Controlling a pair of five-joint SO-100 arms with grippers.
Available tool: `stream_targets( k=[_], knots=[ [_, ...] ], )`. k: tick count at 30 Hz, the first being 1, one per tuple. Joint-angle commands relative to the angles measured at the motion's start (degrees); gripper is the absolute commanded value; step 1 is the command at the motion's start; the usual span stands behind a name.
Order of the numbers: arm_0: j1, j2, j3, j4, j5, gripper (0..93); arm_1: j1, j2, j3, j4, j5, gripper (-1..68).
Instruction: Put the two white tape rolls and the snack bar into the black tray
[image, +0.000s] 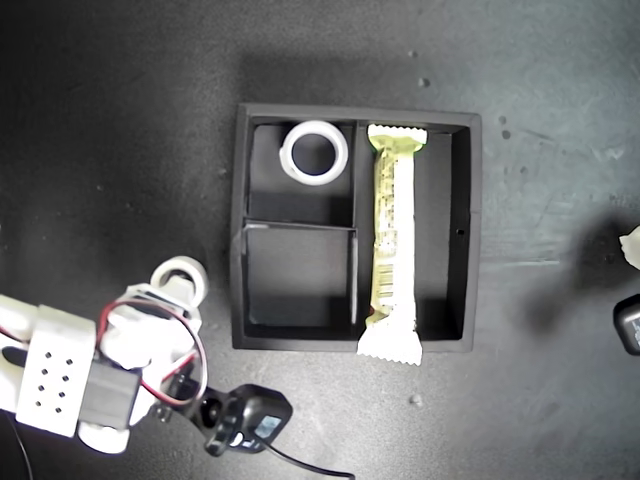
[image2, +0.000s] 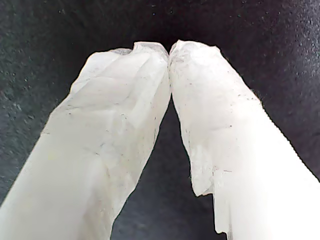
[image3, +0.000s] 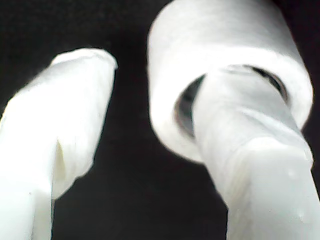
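Second small white ring-shaped tape roll (image: 182, 277) is at my second gripper (image: 170, 300), over the dark tabletop (image: 120, 120) just outside the square matte black tray (image: 240, 230), off the wall that faces the exterior view's left. In the second wrist view one finger (image3: 250, 150) runs through the roll's hole (image3: 225, 75), the other finger (image3: 65, 125) stands apart from the roll's outer face, so jaws are parted and the roll looks hooked, not clamped. The other white tape roll (image: 314, 153) lies flat in the small square compartment at the tray's far corner; the long snack bar in its pale yellow-green and white wrapper (image: 393, 240) lies in the long compartment, one crimped end lapping over the near wall. The small compartment (image: 298, 275) next to the held roll has nothing in it; that looks like the target. To do it well: close on the roll wall before travelling, as a hooked roll could slide off. Lift clear of the tray wall, centre over the compartment, lower, then release. My first gripper (image2: 168, 47) is closed on nothing, tips touching, above bare tabletop; which part of the exterior view it is, I can't tell.
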Motion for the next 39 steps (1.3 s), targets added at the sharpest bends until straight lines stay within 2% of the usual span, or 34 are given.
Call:
stream_targets(
  k=[1, 5, 12, 20, 26, 31, 35, 39],
  knots=[
    [0.44, 0.18, -1.67, 0.35, -0.62, 13.0, 0.26, 1.23, 2.46, -0.7, 5.8, -0.5],
    [0.7, 2.2, -1.14, 0.7, -0.7, 12.8, 0.7, 13.27, 7.38, 3.25, 8.35, -0.5],
    [0.7, 2.9, 2.02, -2.46, -0.7, 12.9, 1.93, 43.15, 15.38, 18.63, 11.16, -0.5],
    [0.18, 1.41, 6.59, -9.49, -0.53, 12.3, 4.22, 43.86, 15.38, 20.3, 13.45, -0.4],
    [-0.62, -0.88, 7.73, -9.84, -2.37, 0.2, 4.66, 43.86, 15.47, 21.01, 14.24, 0.7],
    [-0.79, -1.76, 7.29, -10.11, -1.58, 0.2, 3.96, 43.33, 15.47, 20.74, 17.58, 7.2],
    [-0.79, -0.62, 7.29, -10.02, -0.62, 0.2, 4.83, 43.86, 15.47, 22.41, 13.71, 7.2],
    [-1.14, 1.14, 7.47, -9.58, 0.44, 0.2, 2.9, 43.86, 15.47, 22.41, 13.18, 7.2]
  ],
)
